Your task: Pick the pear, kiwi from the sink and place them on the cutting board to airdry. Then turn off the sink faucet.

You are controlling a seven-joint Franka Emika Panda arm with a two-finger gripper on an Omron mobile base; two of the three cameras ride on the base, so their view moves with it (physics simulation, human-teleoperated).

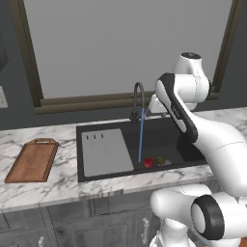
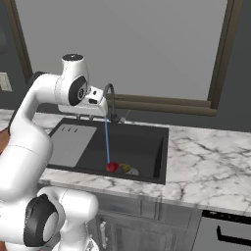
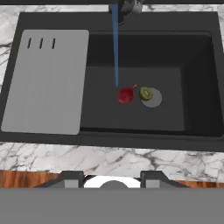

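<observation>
The pear (image 3: pixel 125 95) and kiwi (image 3: pixel 146 93) lie side by side in the sink (image 3: pixel 197 78), under running water. The tool (image 3: pixel 112 177) hovers above, empty; its jaws stand wide open.

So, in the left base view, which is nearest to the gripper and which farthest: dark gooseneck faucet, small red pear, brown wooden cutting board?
1. Dark gooseneck faucet, right beside the gripper.
2. Small red pear, below in the basin.
3. Brown wooden cutting board, far left on the counter.

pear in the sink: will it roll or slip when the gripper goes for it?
Probably rolls: the pear is small and roundish on the flat sink floor. Likely slippery too, since the water stream lands right beside it. A nudge could knock it into the kiwi.
</observation>
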